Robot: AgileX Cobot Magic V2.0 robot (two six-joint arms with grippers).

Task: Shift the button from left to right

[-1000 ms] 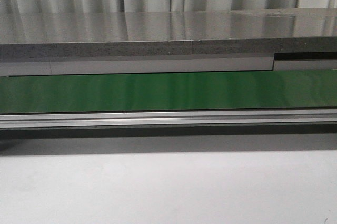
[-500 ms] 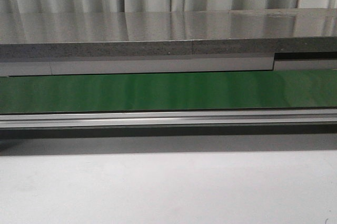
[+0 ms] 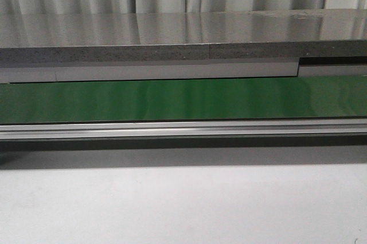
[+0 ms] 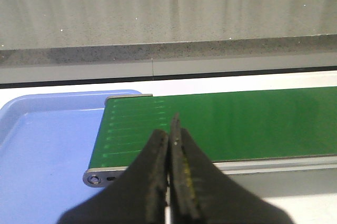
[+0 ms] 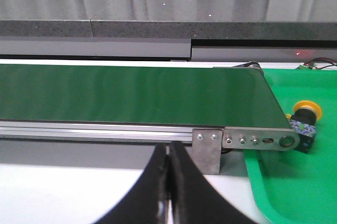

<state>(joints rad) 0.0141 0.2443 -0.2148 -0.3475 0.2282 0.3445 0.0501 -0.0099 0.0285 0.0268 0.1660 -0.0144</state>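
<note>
The button [image 5: 304, 119], with an orange-yellow cap on a black body, lies on its side in the green tray [image 5: 295, 182] just past the right end of the green belt [image 5: 131, 95]. It shows only in the right wrist view. My right gripper [image 5: 168, 147] is shut and empty, in front of the belt's rail and well to the left of the button. My left gripper [image 4: 169, 129] is shut and empty at the belt's left end [image 4: 221, 121]. Neither gripper shows in the front view, where the belt [image 3: 183, 99] carries nothing.
A blue tray [image 4: 47, 150] sits at the belt's left end. A grey stone-like shelf [image 3: 183, 40] runs behind the belt. An aluminium rail [image 3: 183, 129] and a white table surface [image 3: 183, 204] lie in front. A metal bracket [image 5: 206, 150] hangs at the belt's right end.
</note>
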